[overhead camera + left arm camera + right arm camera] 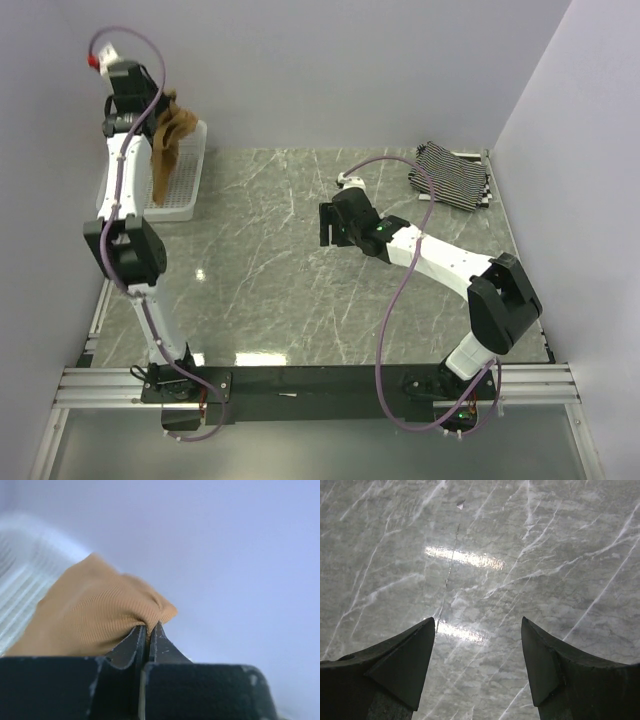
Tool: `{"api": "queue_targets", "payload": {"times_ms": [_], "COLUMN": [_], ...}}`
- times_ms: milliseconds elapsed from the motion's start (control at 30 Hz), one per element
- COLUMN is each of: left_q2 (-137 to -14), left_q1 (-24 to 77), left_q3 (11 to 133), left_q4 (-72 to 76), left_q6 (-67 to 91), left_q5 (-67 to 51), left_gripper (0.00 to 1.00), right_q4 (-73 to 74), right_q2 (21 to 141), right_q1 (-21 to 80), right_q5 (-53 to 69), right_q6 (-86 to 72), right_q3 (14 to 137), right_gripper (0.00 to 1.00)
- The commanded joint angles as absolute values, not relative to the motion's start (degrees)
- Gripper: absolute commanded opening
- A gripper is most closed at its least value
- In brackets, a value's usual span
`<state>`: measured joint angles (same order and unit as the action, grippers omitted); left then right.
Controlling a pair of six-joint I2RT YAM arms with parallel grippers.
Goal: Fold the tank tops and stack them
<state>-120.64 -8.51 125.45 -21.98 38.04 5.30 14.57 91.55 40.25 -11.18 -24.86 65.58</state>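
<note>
Left gripper (148,628) pinches the tan tank top (90,615), which hangs beneath it; right gripper (477,647) stands wide.

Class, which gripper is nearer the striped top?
Right. The right gripper hovers left of the striped top; the left gripper holds the tan top across the table.

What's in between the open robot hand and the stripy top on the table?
Only bare marble table lies between the right hand and the striped tank top, with a purple cable looping over it. The top view shows this.
</note>
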Motion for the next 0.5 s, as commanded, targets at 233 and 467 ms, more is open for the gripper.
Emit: {"api": "queue_targets", "payload": {"times_ms": [233,467], "left_q2": [-91.78,-72.87], "left_q1": [13.43,20.03], "left_q3": [126.07,98.12], "left_q4": [-14.33,-7.39], "left_q6": [25.31,37.07], "left_q5": [8.52,5.2], "left_gripper": [0.01,0.01], "right_q4": [14.94,14.26], "right_q2": [82.37,67.69], "right_q1": [40.43,40.52], "right_q5": [-20.38,-25.14], "right_q6": [-24.61,-27.07], "right_q3": [67.94,61.19], "right_gripper": [0.76,0.76]}}
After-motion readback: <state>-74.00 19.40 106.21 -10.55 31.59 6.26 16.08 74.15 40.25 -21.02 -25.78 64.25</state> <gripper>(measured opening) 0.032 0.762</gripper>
